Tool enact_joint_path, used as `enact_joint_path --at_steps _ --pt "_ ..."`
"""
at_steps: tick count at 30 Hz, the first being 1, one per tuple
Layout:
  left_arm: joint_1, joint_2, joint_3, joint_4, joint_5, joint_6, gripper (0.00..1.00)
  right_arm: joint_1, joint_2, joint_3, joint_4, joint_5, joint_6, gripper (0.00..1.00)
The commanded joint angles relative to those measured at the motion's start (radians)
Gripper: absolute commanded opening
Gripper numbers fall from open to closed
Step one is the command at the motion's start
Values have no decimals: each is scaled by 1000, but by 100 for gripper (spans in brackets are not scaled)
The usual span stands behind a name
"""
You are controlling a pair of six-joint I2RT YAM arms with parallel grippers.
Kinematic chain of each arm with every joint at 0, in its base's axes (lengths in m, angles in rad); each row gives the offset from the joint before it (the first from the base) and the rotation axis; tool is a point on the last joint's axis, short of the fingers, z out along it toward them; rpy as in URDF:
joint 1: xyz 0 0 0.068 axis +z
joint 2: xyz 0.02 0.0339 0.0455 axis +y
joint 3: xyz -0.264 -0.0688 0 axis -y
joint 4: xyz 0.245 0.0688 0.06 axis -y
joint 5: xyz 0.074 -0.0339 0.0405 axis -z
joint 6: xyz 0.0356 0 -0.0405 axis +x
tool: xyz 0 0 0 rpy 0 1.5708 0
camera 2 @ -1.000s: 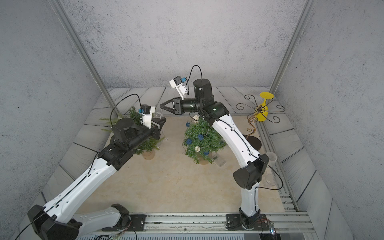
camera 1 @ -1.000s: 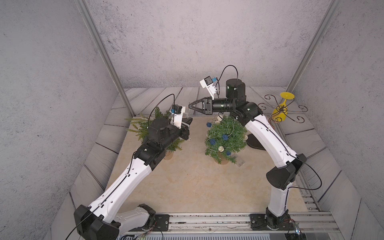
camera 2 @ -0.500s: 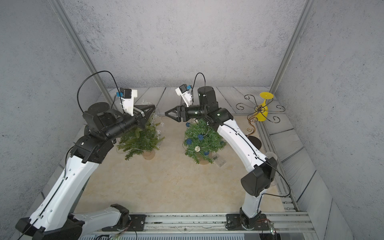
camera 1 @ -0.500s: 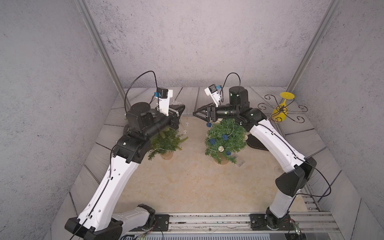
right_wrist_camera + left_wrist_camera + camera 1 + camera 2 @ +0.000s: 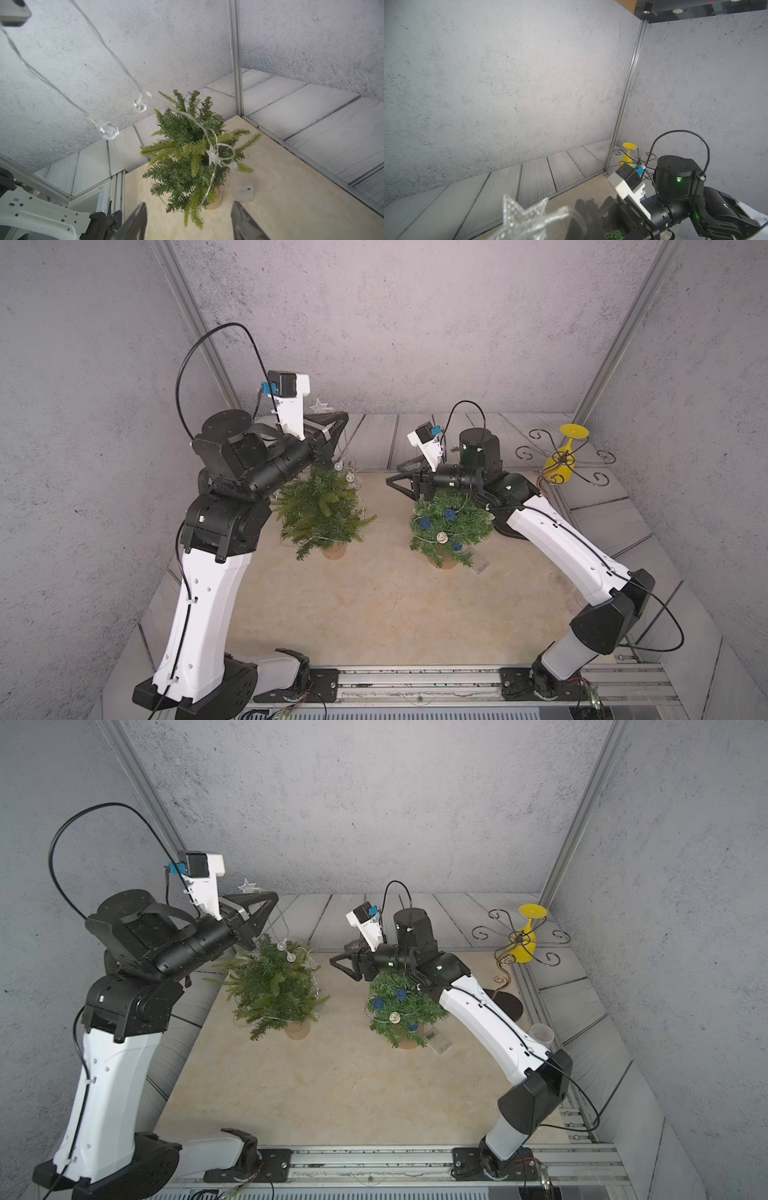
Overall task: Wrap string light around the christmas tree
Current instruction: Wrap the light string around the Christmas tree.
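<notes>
Beneath the christmas tree (image 5: 320,510), beige mat (image 5: 374,605) abuts grey planks (image 5: 374,439).

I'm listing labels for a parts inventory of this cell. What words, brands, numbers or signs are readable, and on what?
No text can be read in any view.
Clear box beside the lighter green tree: dark specks, too small to read.
Second clear box by the tree with blue baubles: marks too blurred to read.
</notes>
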Motion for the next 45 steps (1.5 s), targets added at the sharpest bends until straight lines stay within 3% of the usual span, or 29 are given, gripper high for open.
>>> enact_joint_path --at_steps 1,16,24,26,28,30,40,45 --pt "9 8 11 -5 0 3 0 9 65 63 16 53 -52 61" --pt "9 -27 14 31 -17 26 0 63 380 367 -11 93 -112 53" --pt "9 -66 -44 63 -2 26 0 75 437 407 11 35 -106 39" --pt "9 -70 -49 66 -3 29 0 82 422 382 27 60 -116 30" --pt "9 -74 -58 65 -11 33 0 82 415 377 39 95 -125 10" --pt "9 -83 -73 65 -29 41 0 82 412 386 25 136 -143 1" --pt "11 -99 -134 49 -211 109 0 78 273 271 11 460 -149 0" --pt "30 -60 -95 5 -242 112 0 63 325 353 -21 451 -135 0"
